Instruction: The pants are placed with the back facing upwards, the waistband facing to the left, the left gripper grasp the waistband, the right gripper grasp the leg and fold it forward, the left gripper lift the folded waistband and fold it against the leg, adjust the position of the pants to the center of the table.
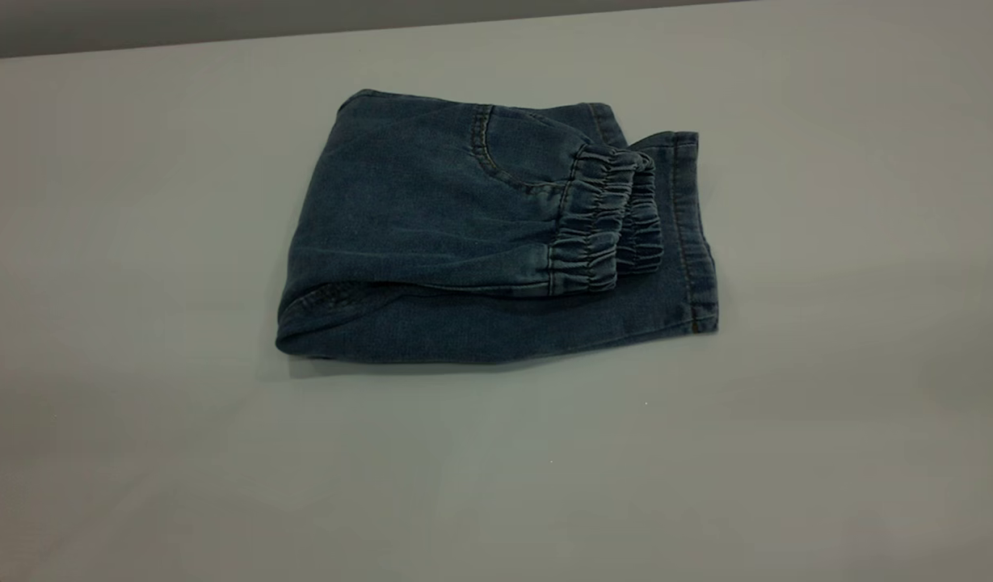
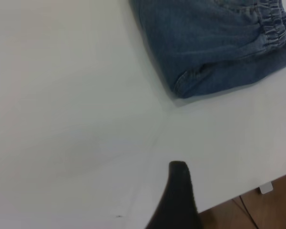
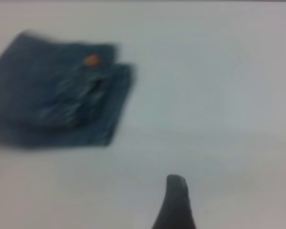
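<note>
Bare table (image 1: 496, 485) fills the foreground; beyond it the pants (image 1: 431, 234) lie folded near the middle, the waistband (image 1: 601, 222) doubled over onto the leg (image 1: 682, 275) at the right. A careless centring nudge could drag the top layer and undo the fold. The left gripper (image 2: 177, 200) and right gripper (image 3: 175, 202) hover clear of the denim, each showing one fingertip; I cannot tell their opening.

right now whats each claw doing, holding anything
Left claw: off the pants, holding nothing; open or shut cannot be told.
Right claw: also off the pants, holding nothing; cannot be told.
</note>
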`<state>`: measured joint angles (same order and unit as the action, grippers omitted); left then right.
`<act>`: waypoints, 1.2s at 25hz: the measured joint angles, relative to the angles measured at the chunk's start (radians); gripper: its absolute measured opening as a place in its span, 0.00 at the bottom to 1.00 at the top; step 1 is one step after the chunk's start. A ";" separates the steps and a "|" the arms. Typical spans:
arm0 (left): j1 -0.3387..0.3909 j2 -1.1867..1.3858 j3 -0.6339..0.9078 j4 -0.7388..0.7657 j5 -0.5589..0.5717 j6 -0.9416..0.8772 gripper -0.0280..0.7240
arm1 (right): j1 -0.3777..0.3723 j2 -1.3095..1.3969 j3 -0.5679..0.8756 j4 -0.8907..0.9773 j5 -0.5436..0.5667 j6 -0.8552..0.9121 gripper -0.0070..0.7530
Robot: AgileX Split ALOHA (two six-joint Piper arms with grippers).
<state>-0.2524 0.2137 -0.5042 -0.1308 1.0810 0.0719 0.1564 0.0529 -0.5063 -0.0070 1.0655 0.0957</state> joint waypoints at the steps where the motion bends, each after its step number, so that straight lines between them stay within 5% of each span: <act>1: 0.000 0.000 0.000 0.000 -0.001 0.000 0.76 | -0.042 -0.021 0.000 0.000 0.000 0.000 0.67; 6: 0.000 0.000 0.000 0.000 -0.001 0.000 0.76 | -0.177 -0.055 -0.001 0.007 0.001 0.000 0.67; 13: 0.010 -0.011 0.000 0.000 -0.001 0.001 0.76 | -0.176 -0.053 -0.001 0.007 0.000 0.000 0.67; 23: 0.253 -0.124 0.000 -0.004 0.002 0.001 0.76 | -0.176 -0.053 -0.001 0.007 -0.001 0.000 0.67; 30: 0.272 -0.215 -0.001 -0.004 0.002 0.001 0.76 | -0.176 -0.053 -0.001 0.007 -0.001 0.000 0.67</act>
<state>0.0196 -0.0016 -0.5051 -0.1345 1.0834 0.0728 -0.0193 0.0000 -0.5069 0.0000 1.0648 0.0957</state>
